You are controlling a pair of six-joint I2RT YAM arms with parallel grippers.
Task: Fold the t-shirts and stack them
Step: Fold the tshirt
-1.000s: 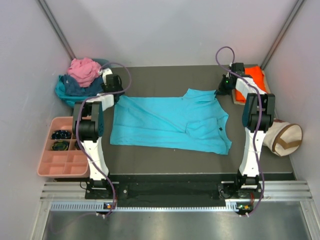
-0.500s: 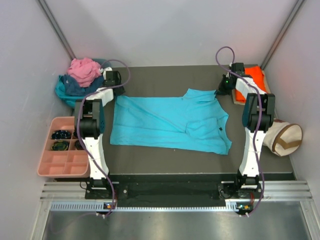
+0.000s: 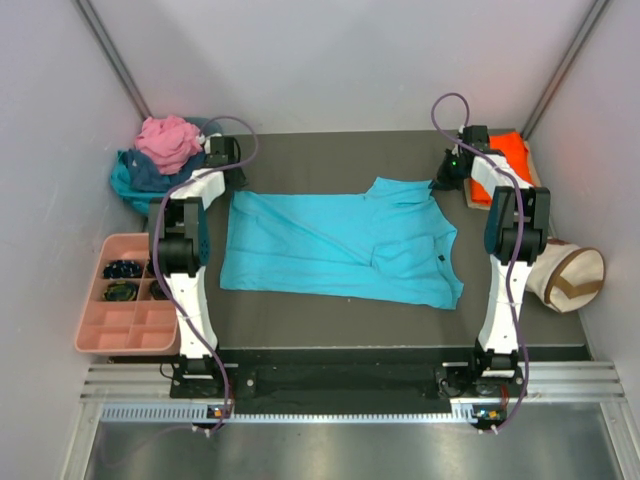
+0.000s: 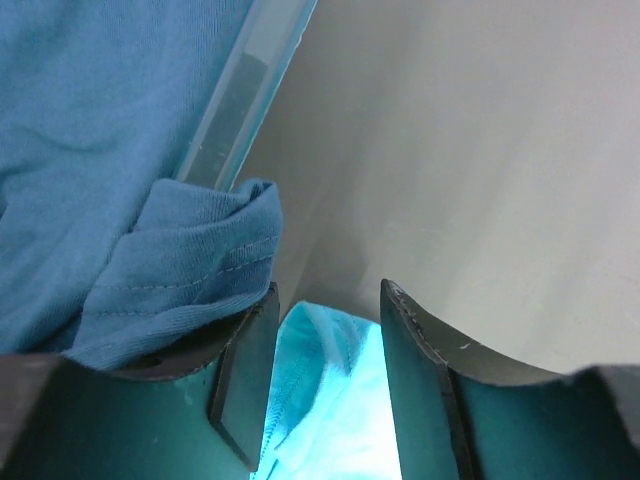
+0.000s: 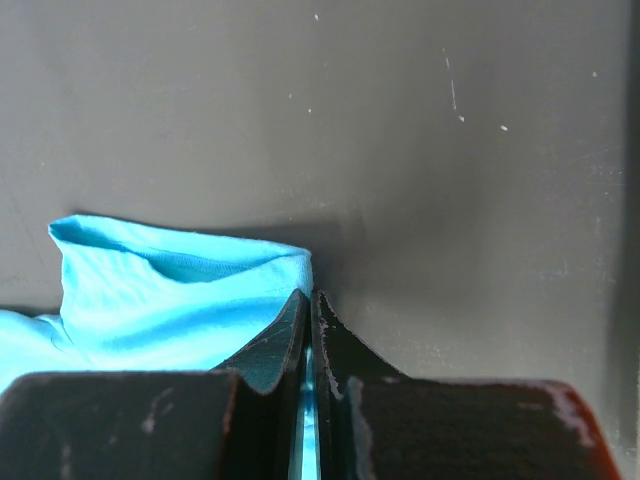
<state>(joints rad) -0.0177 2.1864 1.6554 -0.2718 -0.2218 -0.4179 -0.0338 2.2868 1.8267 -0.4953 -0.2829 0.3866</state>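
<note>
A bright turquoise t-shirt (image 3: 340, 245) lies spread flat on the dark mat. My left gripper (image 3: 232, 172) is at its back left corner. In the left wrist view its jaws (image 4: 328, 300) stand open, with a fold of turquoise cloth (image 4: 335, 400) in the gap. My right gripper (image 3: 445, 172) is at the shirt's back right corner. In the right wrist view it (image 5: 311, 295) is shut on the turquoise edge (image 5: 180, 290). A folded orange t-shirt (image 3: 510, 152) lies at the back right. Pink (image 3: 165, 140), navy (image 3: 160, 172) and teal (image 3: 125, 185) shirts are piled at the back left.
The navy shirt (image 4: 100, 150) hangs close against my left finger. A pink compartment tray (image 3: 125, 335) stands at the left edge. A cream bag with a brown strap (image 3: 570, 275) lies at the right. Pale walls close in the back and both sides.
My left wrist has moved a little toward the back wall. The turquoise shirt and my right arm have not visibly moved.
</note>
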